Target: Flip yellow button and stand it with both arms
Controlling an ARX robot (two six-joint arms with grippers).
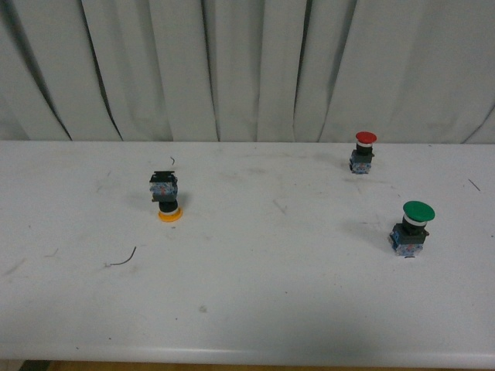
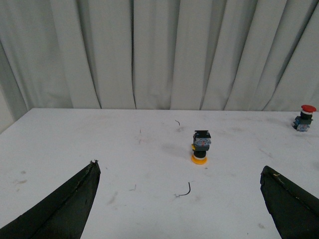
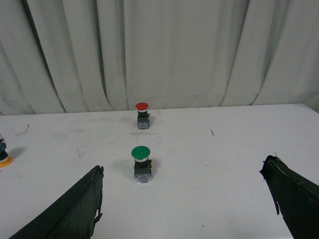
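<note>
Yellow button [image 1: 168, 199] stands cap-down on the left half of the table [image 1: 255, 309], base up, long axis vertical. I see it ahead of my left gripper [image 2: 179, 168], well apart, and farther from my right gripper [image 3: 183, 166]. Both are spread wide and empty.

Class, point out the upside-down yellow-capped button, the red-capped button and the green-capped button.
upside-down yellow-capped button [image 1: 164, 189], front view, blue-grey base.
red-capped button [image 1: 361, 159], front view, blue-grey base.
green-capped button [image 1: 409, 229], front view, black collar.

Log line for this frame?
yellow button: upside down on cap, untouched | left gripper: jaws open | right gripper: jaws open
</note>
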